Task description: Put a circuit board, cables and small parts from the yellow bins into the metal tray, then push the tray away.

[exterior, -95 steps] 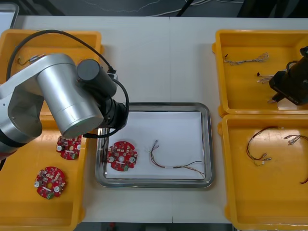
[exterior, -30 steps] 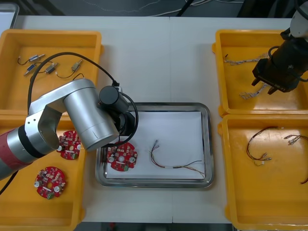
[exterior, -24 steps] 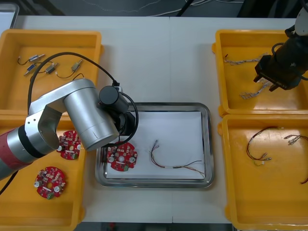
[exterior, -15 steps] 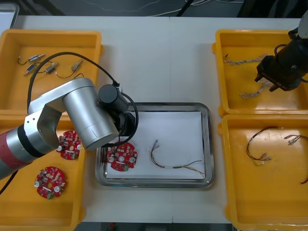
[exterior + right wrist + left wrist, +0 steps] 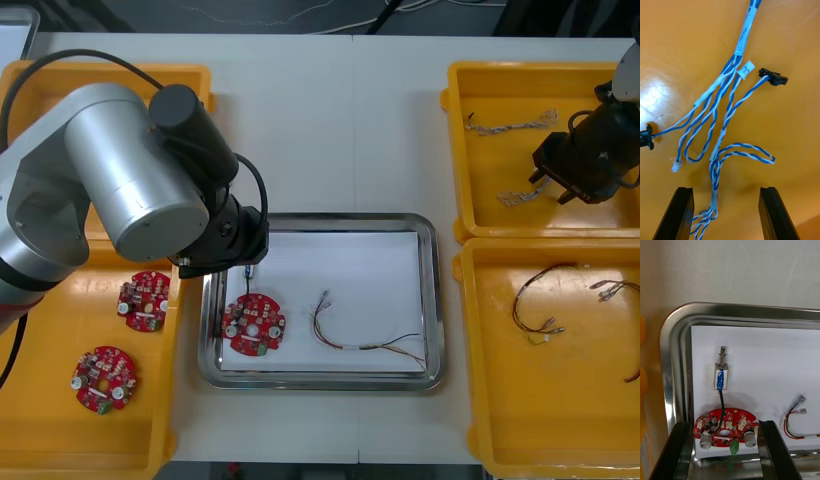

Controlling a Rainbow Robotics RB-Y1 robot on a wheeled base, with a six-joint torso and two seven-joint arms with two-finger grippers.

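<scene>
metal tray (image 5: pixel 430 300) lower centre: circuit board (image 5: pixel 254 324), small metal part (image 5: pixel 721 375), red and yellow cable (image 5: pixel 360 338) inside | left gripper (image 5: pixel 724 424) over tray's left end, jaws wide, empty | right gripper (image 5: pixel 725 189) upper right, jaws wide over blue and white cable (image 5: pixel 723 131) in yellow bin (image 5: pixel 600 90), gripping nothing

Free metal tray's upper right (left arm (image 5: pixel 120 190) alongside)

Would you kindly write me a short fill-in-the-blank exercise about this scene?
The right gripper hovers with fingers ____ over a twisted blue and white cable.
The left gripper hangs open over the metal tray, above a round ____ circuit board.
The near left yellow bin shows ____ circuit boards.
Missing words: open; red; two.
</scene>
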